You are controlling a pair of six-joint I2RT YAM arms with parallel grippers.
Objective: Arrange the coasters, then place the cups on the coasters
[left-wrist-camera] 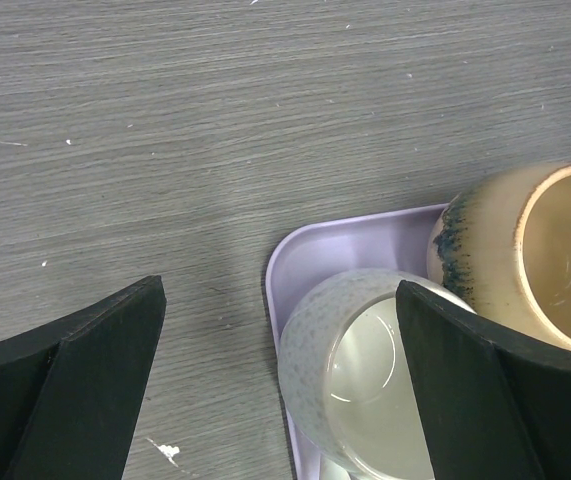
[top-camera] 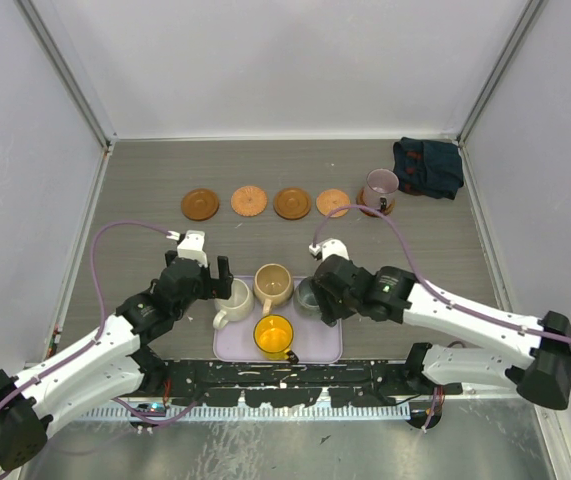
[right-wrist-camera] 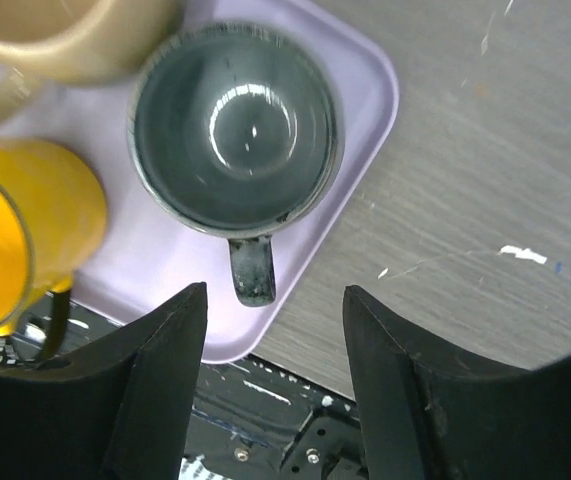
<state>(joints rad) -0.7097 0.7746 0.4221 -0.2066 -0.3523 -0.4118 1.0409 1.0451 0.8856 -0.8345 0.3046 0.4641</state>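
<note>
Four brown-to-tan coasters lie in a row at the back; a fifth sits under the mauve cup. On the lavender tray stand the cream-white cup, tan cup, grey-green cup and yellow cup. My left gripper is open over the cream-white cup, one finger above its mouth, the other over the table. My right gripper is open just short of the grey-green cup's handle, holding nothing.
A dark blue cloth lies at the back right, beside the mauve cup. Grey walls close in the table on three sides. The tray sits at the near edge, close to the arms' black base rail.
</note>
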